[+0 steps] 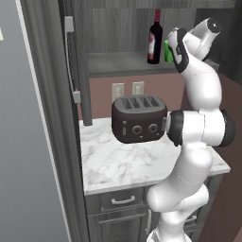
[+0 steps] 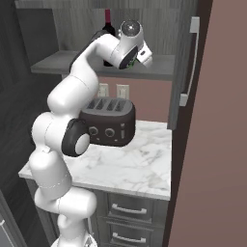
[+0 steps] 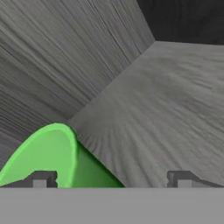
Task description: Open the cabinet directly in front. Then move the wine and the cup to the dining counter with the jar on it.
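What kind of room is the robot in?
Most likely a kitchen, a computer-drawn one. A toaster sits on a marble counter with drawers below, and a wine bottle stands in the open cabinet above.

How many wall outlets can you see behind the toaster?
2. Both outlets sit side by side on the wall just above the toaster; more could be hidden behind the arm.

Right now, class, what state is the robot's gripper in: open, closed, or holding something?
Gripper: open, holding nothing; in the hand view the green cup sits by one fingertip inside the opened cabinet, not yet gripped.
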Motion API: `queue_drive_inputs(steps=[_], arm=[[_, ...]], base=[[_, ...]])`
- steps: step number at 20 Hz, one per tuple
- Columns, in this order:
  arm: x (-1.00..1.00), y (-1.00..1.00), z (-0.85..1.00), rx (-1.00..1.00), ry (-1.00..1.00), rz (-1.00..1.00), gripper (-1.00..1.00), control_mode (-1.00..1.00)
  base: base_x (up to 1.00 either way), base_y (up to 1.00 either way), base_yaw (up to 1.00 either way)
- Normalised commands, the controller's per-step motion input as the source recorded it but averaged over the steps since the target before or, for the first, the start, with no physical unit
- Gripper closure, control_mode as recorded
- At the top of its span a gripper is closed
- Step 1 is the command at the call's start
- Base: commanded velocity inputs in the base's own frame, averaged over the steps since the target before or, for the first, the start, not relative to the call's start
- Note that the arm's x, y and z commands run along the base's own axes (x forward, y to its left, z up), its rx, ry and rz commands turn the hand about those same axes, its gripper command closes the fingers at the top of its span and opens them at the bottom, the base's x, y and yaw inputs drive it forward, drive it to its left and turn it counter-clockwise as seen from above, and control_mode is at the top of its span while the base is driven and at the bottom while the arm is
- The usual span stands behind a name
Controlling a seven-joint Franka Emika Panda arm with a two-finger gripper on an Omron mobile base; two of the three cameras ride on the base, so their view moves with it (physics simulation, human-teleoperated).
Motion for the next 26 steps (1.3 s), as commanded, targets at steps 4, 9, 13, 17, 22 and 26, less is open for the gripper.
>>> queue_drive_inputs(steps=[4,9,13,17,22,26], arm=[[0.00,0.00,-0.57,-0.02,0.00,0.00,1.00,-1.00],[0.00,0.00,-0.02,0.00,0.00,0.00,1.00,-1.00],[-0.24,0.00,0.00,0.00,-0.01,0.00,1.00,-1.00],[-0.93,-0.19,-0.06,0.00,-0.09,0.00,1.00,-1.00],[-1.00,-0.61,-0.20,0.00,-0.17,0.00,1.00,-1.00],[-1.00,-0.53,-0.01,0.00,-0.05,0.01,1.00,-1.00]], base=[[0.00,0.00,0.00],[0.00,0.00,0.00],[0.00,0.00,0.00],[0.00,0.00,0.00],[0.00,0.00,0.00],[0.00,0.00,0.00]])
